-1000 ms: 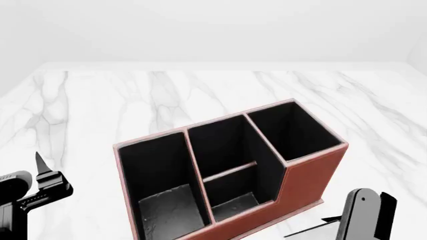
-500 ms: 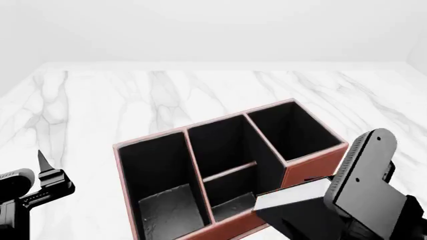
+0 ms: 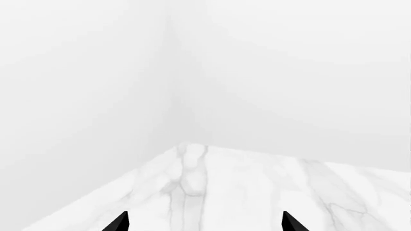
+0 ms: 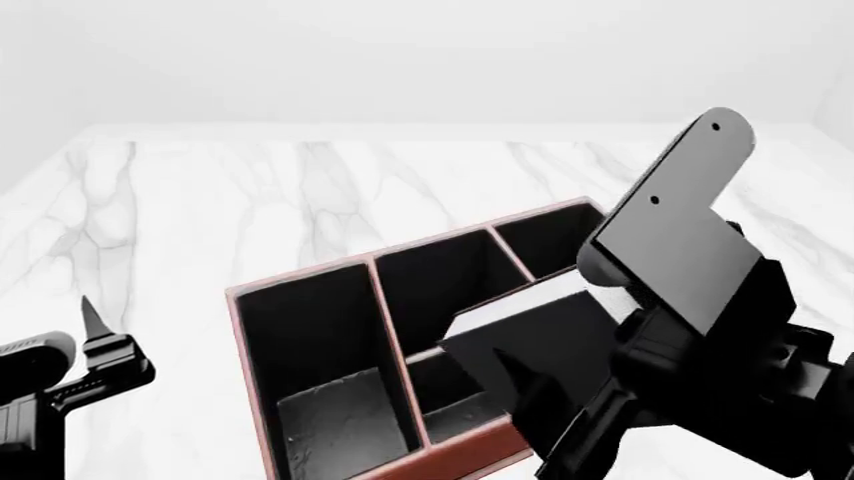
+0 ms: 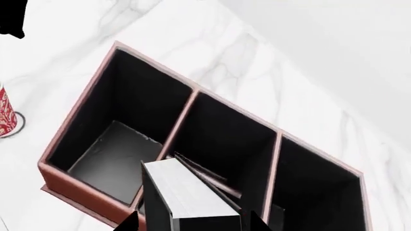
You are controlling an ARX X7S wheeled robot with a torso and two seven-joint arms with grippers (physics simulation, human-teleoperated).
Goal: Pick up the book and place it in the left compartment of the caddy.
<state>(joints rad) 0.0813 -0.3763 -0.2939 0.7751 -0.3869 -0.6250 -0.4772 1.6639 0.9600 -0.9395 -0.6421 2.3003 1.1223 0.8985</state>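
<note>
The reddish-brown caddy (image 4: 300,276) stands on the marble table with its black interior open upward. Its left compartment (image 4: 320,370) is the long slot at the left, holding nothing. My right gripper (image 4: 518,338) is shut on the black book (image 4: 514,308) with white page edges and holds it above the middle slots. In the right wrist view the book (image 5: 192,192) sits between the jaws of the right gripper (image 5: 192,222), over the divider beside the left compartment (image 5: 115,144) of the caddy (image 5: 83,192). My left gripper (image 4: 100,350) is open and empty, left of the caddy.
A red patterned mug (image 5: 5,113) stands on the table beyond the caddy's left end, seen only in the right wrist view. The left wrist view shows the left gripper (image 3: 204,224) over bare marble table (image 3: 257,192) and white walls.
My right arm has risen from the lower right and moved left, carrying the book over the caddy's middle slots. The left gripper has barely moved.
</note>
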